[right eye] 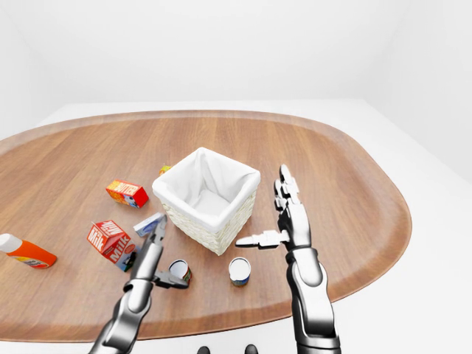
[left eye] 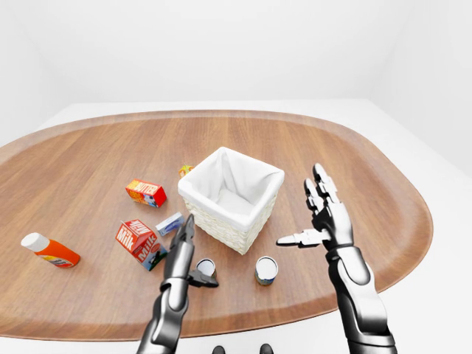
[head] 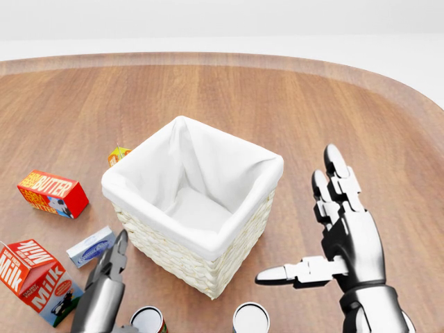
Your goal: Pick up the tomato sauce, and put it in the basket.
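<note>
Setting: white, bare-walled room; broad oval wooden table (left eye: 310, 147) with a raised rim, its grain running front to back

Tomato sauce: which of the two cans it is cannot be told for sure; the can with a red label (right eye: 179, 271) stands upright near the bottom of the right-eye view, below the basket's lower-left wall, with the left thumb reaching to its side

Second can: silver-topped can (left eye: 265, 270), upright, a little to the right of the first, below the basket's lower corner

Left hand: left hand (left eye: 184, 254) rises from the bottom edge, fingers straight and pointing up the view, thumb out to the right; bunched together, gripping nothing

Right hand: right hand (head: 347, 236) held upright right of the basket, palm turned toward it, fingers extended, thumb jutting left; spread and empty

Basket: square woven wicker basket (head: 236, 239) with a white cloth liner folded over the rim, set cornerwise, interior empty

Left-side clutter: red butter box (left eye: 145, 192), milk carton (left eye: 140, 242) on its side, small pale blue box (left eye: 169, 223), yellow item (left eye: 185, 170) partly hidden behind the basket, orange bottle with white cap (left eye: 50, 250) lying far left

Open room: bare wood across the top and right of the table
</note>
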